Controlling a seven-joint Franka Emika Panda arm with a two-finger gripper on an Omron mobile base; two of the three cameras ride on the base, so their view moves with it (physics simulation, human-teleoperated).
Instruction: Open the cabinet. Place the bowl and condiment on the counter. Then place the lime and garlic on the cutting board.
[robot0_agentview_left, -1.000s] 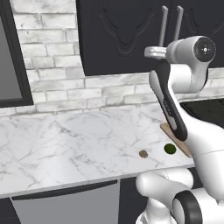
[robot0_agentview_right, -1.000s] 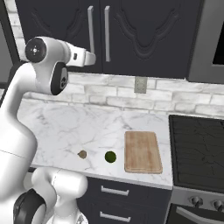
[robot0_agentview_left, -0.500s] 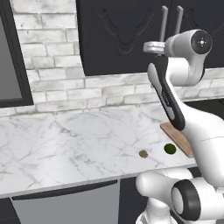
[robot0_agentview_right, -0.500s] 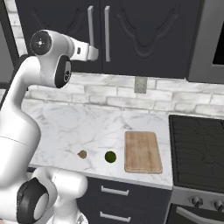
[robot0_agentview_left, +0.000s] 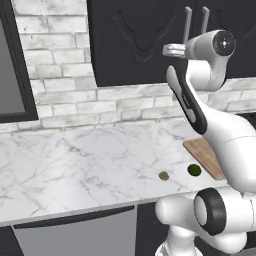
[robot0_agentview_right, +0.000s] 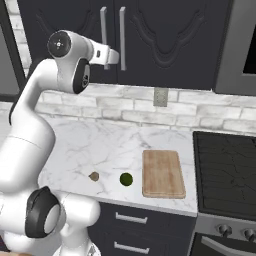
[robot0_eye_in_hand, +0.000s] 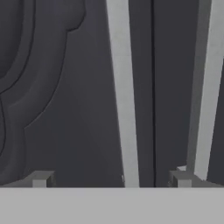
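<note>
White marble counter (robot0_agentview_right: 95, 145) with grey veins runs across the middle of both base views, backed by a pale brick wall (robot0_agentview_left: 65, 95). Above the wall, along the top of the frame, hangs the black cabinet (robot0_agentview_right: 165, 40), its two carved doors closed and meeting at a centre seam; a pair of long silver handles (robot0_agentview_right: 122, 37) stands upright on either side of that seam.

Near the front edge of the counter lie three things in a row. In the right base view, at lower centre, the garlic (robot0_agentview_right: 93, 176) sits leftmost, the lime (robot0_agentview_right: 126, 179) just to its right, and the cutting board (robot0_agentview_right: 162, 172) right of the lime, apart from it. Neither the garlic nor the lime touches the board. In the left base view the same row appears at lower right, the board (robot0_agentview_left: 202, 152) partly hidden by the arm. A black stove top (robot0_agentview_right: 227, 170) fills the right edge of the right base view.

The gripper (robot0_eye_in_hand: 109, 179) is raised to the cabinet front. In the hand view its two finger tips stand wide apart at the bottom of the frame, with the left handle (robot0_eye_in_hand: 122, 87) rising between them and the right handle (robot0_eye_in_hand: 205, 87) just beyond the right tip. The claw is fully spread and holds nothing.
</note>
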